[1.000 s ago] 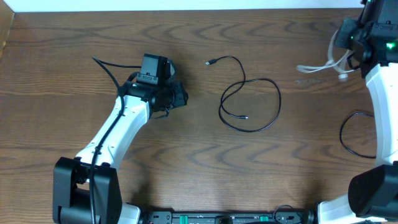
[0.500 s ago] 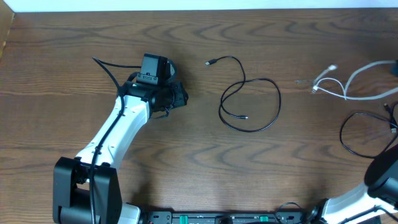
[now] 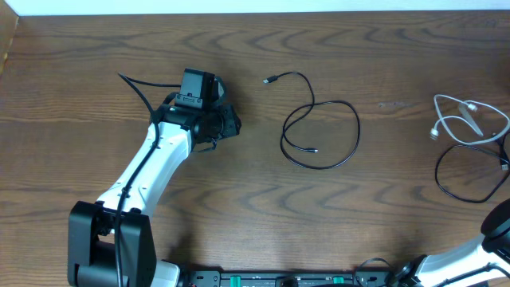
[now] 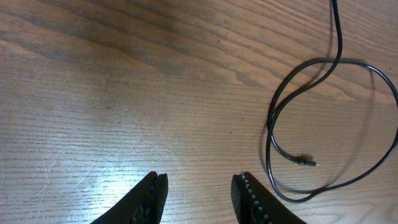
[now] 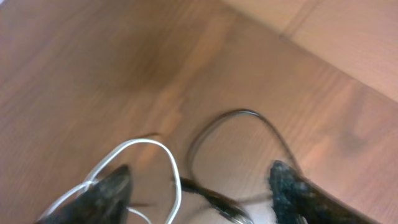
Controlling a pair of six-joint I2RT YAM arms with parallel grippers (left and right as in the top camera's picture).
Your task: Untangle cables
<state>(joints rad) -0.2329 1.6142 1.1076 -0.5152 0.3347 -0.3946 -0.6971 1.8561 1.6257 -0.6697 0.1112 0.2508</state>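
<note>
The left arm (image 3: 155,163) reaches in from the lower left of the counter (image 3: 358,215). From overhead the left end effector (image 3: 227,123) is a dark lump under its camera, and its opening cannot be judged. The left wrist view settles it: the left end effector (image 4: 199,180) has its two fingers (image 4: 152,196) moderately apart over bare wood, holding nothing.

Just right of it lies the black cable (image 3: 357,131), apart from the fingers, in one loose loop that crosses itself, with one plug inside the loop and the other off to the upper left. The left wrist view shows the black cable (image 4: 268,134) close up, with the inner plug lying flat on the wood.

At the far right edge the white cable (image 3: 475,105) lies in a small loop, and below it is a black wire (image 3: 440,171).

The right end effector (image 5: 199,171) shows only in its own blurred wrist view. It is spread wide, with nothing clamped. The white cable (image 5: 146,142) curls by one finger (image 5: 106,196), contact unclear, and the black wire (image 5: 242,114) arcs between the fingers.
</note>
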